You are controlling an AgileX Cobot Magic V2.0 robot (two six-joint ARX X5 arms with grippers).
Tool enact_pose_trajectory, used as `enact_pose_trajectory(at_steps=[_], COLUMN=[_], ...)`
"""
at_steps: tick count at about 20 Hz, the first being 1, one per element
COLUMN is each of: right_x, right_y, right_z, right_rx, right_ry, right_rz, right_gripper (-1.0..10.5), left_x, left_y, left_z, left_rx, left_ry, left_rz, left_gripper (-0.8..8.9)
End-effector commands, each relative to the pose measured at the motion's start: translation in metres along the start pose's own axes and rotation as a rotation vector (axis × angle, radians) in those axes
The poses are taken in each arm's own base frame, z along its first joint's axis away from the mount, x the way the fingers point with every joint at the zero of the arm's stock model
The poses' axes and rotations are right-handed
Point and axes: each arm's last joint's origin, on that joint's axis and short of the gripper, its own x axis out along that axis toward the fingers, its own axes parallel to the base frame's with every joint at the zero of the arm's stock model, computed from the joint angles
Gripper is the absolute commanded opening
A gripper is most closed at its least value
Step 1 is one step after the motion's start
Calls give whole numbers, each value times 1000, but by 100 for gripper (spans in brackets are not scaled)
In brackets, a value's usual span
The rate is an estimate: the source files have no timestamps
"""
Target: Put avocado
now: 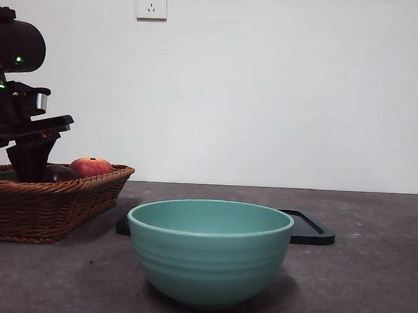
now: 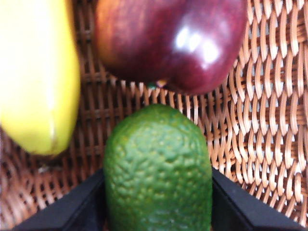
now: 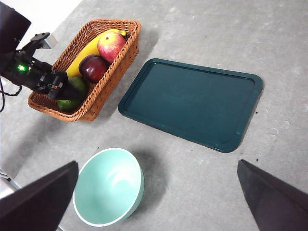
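Left gripper [image 2: 159, 211] down in basket [image 2: 260, 110], jaws straddling avocado [image 2: 158, 168], seemingly pinching for lift. Right gripper [image 3: 154, 202] spread, waiting high above bowl [image 3: 108, 186] and tray [image 3: 192, 103].

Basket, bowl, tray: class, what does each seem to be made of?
Basket: woven wicker, brown, open weave visible. Bowl: probably glazed ceramic or plastic, mint green, faintly ribbed, smooth. Tray: likely plastic, dark, smooth matte with moulded rim.

The grey table [image 3: 202, 183] carries a wicker basket [image 3: 103, 79], dark tray [image 3: 192, 103] and green bowl [image 3: 108, 187].
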Motion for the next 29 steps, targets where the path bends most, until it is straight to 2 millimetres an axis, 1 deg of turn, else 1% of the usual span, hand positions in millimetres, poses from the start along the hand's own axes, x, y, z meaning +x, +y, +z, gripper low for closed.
enact_pose_trajectory(at_steps=[1, 5, 7, 9, 12, 15, 19, 23, 26, 29], right_x=[-3, -3, -3, -3, -3, -3, -3, -3, -3, -3], right_y=[3, 3, 3, 3, 3, 3, 3, 3, 3, 3], right_z=[4, 4, 4, 4, 4, 4, 4, 4, 4, 4], right_rx=[-19, -19, -19, -19, -19, -19, -19, -19, -19, -19], right_ry=[-17, -17, -17, -17, -17, -17, -17, -17, -17, -17], right_rz=[10, 9, 9, 9, 9, 9, 9, 9, 10, 9], right_gripper=[549, 549, 549, 549, 549, 549, 549, 549, 549, 549], left_x=[-13, -49, -68, -86, -112, -126, -124, -110, -87, -60], left_y=[-4, -11, -20, -33, -64, -97, -135, -171, -194, -210], left_z=[8, 10, 4, -6, -26, -46, -70, -86, -93, -94], left_rx=[6, 15, 39, 79, 146, 250, 397, 526, 585, 613], left_ry=[-28, -69, -95, -120, -147, -158, -97, -49, 0, 26], left_rz=[-3, -11, -27, -60, -214, -318, -390, -441, -443, -391], left_gripper=[235, 235, 235, 235, 235, 235, 235, 234, 234, 234])
